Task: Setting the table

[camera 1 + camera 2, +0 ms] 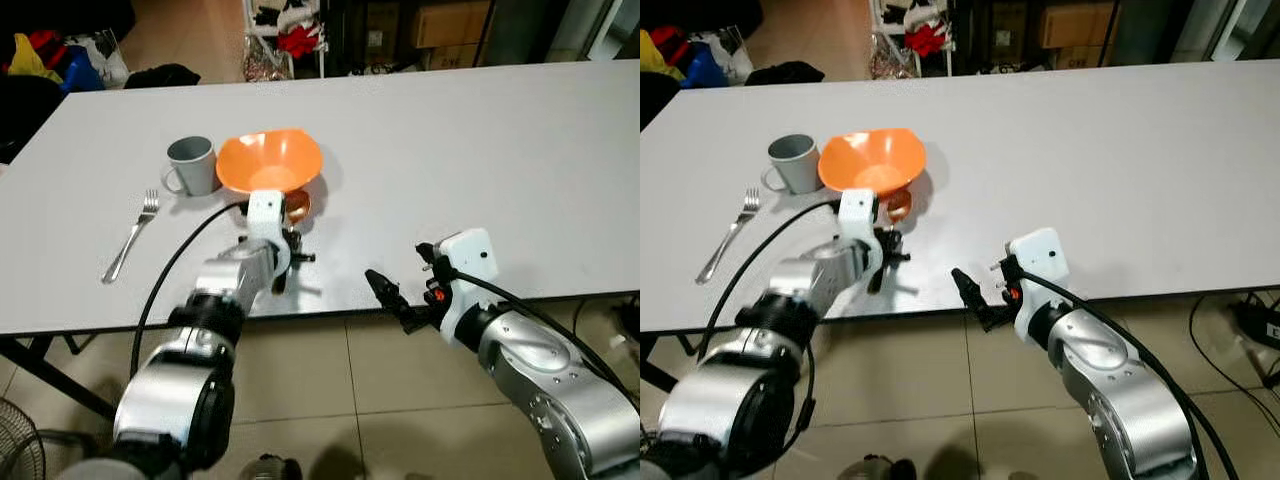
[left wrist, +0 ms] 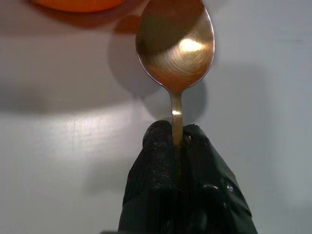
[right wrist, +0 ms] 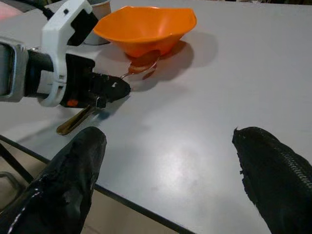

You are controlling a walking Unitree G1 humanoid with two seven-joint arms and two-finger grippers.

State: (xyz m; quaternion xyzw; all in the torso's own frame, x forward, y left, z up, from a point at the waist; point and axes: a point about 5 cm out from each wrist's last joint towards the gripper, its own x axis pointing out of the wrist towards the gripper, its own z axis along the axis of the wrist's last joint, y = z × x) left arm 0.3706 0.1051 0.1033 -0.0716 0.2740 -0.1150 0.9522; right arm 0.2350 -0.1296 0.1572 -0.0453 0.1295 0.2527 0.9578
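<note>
- Tabletop (image 1: 480,150): white, carries 3 items grouped toward the robot's left side.
- Orange bowl (image 1: 268,162): upright, wide flared rim, standing just beside the grey mug (image 1: 192,165); whether the 2 touch cannot be told.
- Grey mug: upright, handle pointing toward the near-left.
- Fork (image 1: 131,236): lies flat on the tabletop, left of the mug and bowl, apart from both, tines pointing away from the robot.
- Spoon (image 2: 175,46): brass-coloured, bowl side up, its head just in front of the base of the orange bowl; the handle runs back toward the robot and ends near the tabletop's near edge.
- Left gripper (image 2: 176,146): clenched on the spoon's handle, just behind the neck; the 2 fingers press the handle between them. In the right wrist view the spoon's head is held up off the tabletop beside the bowl.
- Right gripper (image 1: 392,298): released, holding nothing, fingers spread wide apart in the right wrist view; it hovers at the near edge of the tabletop, to the right of the left gripper and well apart from the spoon.
- Floor below the edge is tiled.
</note>
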